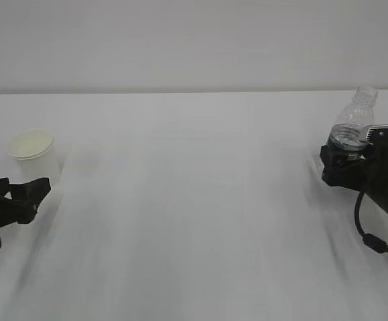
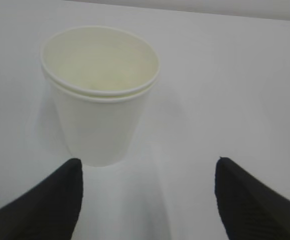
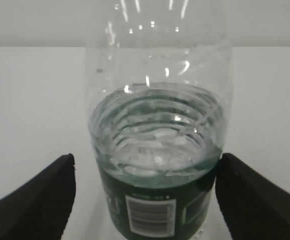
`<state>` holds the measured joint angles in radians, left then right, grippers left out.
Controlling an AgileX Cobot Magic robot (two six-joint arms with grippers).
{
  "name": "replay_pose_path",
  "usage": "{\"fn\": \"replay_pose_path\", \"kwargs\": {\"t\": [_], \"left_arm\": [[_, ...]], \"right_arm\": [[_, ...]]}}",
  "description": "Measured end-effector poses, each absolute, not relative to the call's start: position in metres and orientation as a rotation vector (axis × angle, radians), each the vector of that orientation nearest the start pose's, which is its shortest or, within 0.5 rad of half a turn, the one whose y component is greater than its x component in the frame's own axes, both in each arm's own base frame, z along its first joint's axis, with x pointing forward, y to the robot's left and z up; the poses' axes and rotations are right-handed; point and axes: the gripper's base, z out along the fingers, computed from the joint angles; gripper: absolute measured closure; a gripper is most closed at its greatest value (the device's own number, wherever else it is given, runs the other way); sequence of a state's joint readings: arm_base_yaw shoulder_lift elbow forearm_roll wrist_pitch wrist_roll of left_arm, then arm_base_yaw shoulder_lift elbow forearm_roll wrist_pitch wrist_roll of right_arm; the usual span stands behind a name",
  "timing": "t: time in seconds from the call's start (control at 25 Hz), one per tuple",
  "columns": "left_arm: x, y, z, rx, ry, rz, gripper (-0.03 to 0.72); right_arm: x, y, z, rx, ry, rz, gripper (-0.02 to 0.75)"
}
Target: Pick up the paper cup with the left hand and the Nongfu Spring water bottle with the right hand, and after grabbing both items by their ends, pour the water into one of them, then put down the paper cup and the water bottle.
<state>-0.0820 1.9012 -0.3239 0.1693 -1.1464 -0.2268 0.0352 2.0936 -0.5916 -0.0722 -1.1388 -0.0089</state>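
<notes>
On the white table (image 1: 194,200), the left hand (image 2: 147,200) has its fingers wide open, just short of the small white tapered paper cup (image 2: 100,100). Over on the right, the right hand (image 3: 145,200) has wide-open fingers flanking the clear ribbed green-labelled water bottle (image 3: 160,140), no grip yet.

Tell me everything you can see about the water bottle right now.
The water bottle is small, clear, ribbed plastic with no cap visible, standing upright on the white table at its right side. Water fills roughly its lower half. A dark green label with a white barcode patch wraps the bottom. The right hand has a finger on either side of it, jaws wide; whether they touch the plastic is unclear.
</notes>
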Motion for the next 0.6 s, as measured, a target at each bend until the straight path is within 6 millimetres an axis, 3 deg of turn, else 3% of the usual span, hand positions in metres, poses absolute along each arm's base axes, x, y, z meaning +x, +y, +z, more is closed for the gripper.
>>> {"fn": "replay_pose_path", "kwargs": {"t": [0.28, 0.6], "left_arm": [[0.253, -0.035, 0.099, 0.032, 1.927, -0.308, 0.096], [0.253, -0.036, 0.099, 0.043, 1.928, -0.314, 0.100]], "right_arm": [[0.329, 0.017, 0.079, -0.115, 1.844, 0.056, 0.087], [0.333, 0.017, 0.065, -0.110, 1.872, 0.054, 0.090]]}}
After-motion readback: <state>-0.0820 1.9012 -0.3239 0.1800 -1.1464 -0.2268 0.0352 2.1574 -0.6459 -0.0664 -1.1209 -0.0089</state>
